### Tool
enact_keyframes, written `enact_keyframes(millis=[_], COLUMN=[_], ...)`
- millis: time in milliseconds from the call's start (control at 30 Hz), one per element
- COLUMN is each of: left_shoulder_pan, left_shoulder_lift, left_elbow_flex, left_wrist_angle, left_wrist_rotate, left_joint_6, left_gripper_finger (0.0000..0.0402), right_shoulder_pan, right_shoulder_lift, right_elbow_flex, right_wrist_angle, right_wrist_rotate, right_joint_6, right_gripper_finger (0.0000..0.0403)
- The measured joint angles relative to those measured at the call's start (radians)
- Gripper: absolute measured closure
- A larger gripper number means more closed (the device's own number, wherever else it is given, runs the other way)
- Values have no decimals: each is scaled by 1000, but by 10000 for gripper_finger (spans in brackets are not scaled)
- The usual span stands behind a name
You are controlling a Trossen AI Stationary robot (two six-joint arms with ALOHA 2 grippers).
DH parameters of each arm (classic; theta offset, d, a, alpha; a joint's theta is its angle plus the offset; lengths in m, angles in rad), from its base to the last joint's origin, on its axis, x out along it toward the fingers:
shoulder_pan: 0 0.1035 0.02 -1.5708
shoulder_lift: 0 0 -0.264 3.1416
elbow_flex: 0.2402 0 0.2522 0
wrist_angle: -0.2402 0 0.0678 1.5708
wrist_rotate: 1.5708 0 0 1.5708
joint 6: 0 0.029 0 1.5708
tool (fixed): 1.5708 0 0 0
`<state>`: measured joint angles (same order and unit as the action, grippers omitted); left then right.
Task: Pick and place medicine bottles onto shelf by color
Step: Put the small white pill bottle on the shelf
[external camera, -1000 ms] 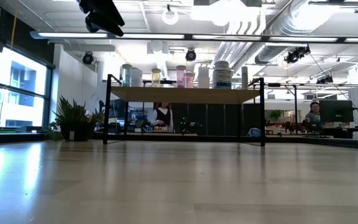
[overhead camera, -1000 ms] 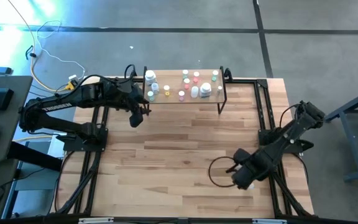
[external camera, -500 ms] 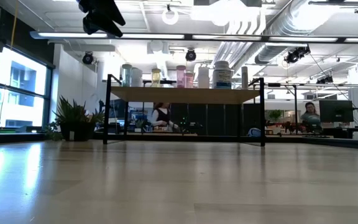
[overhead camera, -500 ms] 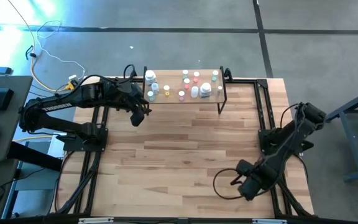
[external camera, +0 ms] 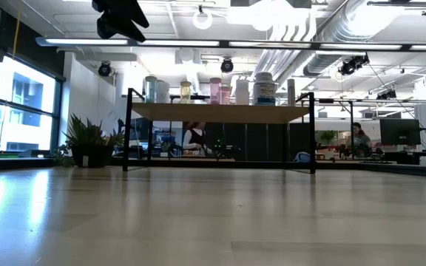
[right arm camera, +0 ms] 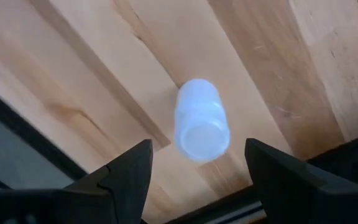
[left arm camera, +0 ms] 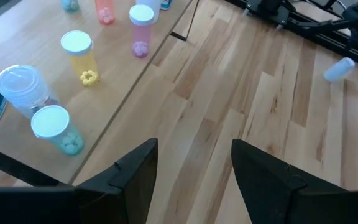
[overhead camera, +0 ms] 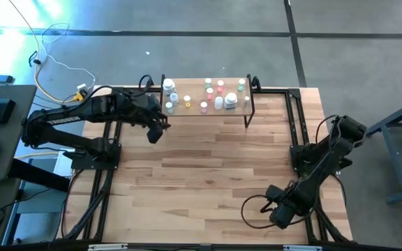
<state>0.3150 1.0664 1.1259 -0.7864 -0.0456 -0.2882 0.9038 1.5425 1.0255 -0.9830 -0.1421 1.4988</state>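
The wooden table [overhead camera: 208, 167] carries the shelf [overhead camera: 194, 111] at its far edge, a light board on thin black legs, seen in the low view as a raised platform with a row of bottles on top. The medicine bottles [overhead camera: 208, 96] stand grouped on that board: a larger white one at the left end, then small clear, yellow, pink and green ones toward the right.

The left arm reaches in from the left side of the table, and the left gripper [overhead camera: 156, 131] hangs above the tabletop just in front of the shelf's left end. Its fingers [left arm camera: 135, 171] are parted with nothing between them. Its wrist view looks past them onto the shelf's corner, where a yellow bottle [left arm camera: 81, 57], a pink bottle [left arm camera: 142, 28], a clear bottle [left arm camera: 23, 90] and a pale green-filled bottle [left arm camera: 58, 129] stand upright with white caps.

The right arm is folded low at the near right corner of the table, and the right gripper [overhead camera: 279, 213] points down at the tabletop close to the black frame rail. Its fingers [right arm camera: 126, 174] stand wide apart and hold nothing. Between them, in the wrist view, a white bottle [right arm camera: 201, 121] stands upright on the wood, untouched by either finger.

A plant [external camera: 89, 140] sits beyond the table, and people [external camera: 195, 138] are visible at desks in the room behind.
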Motion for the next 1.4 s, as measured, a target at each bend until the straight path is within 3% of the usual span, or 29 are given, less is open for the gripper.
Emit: enact_keyframes(millis=[300,700,1033,1400], left_shoulder_pan=[-54,-63,-63,-63], left_shoulder_lift=[0,0,0,0], left_elbow_flex=[0,0,0,0], left_wrist_angle=[0,0,0,-2], left_wrist_rotate=[-69,-75,-75,-74], left_joint_6=[-24,-26,-24,20], left_gripper_finger=[206,206,206,206], right_shoulder_pan=[16,15,-47,-225], right_shoulder_lift=[0,-1,1,1], right_elbow_flex=[-55,-54,-6,145], right_wrist_angle=[60,63,76,75], right_wrist_rotate=[-2,-3,-36,-14], right_joint_6=[38,38,20,-43], right_gripper_finger=[165,292,291,291])
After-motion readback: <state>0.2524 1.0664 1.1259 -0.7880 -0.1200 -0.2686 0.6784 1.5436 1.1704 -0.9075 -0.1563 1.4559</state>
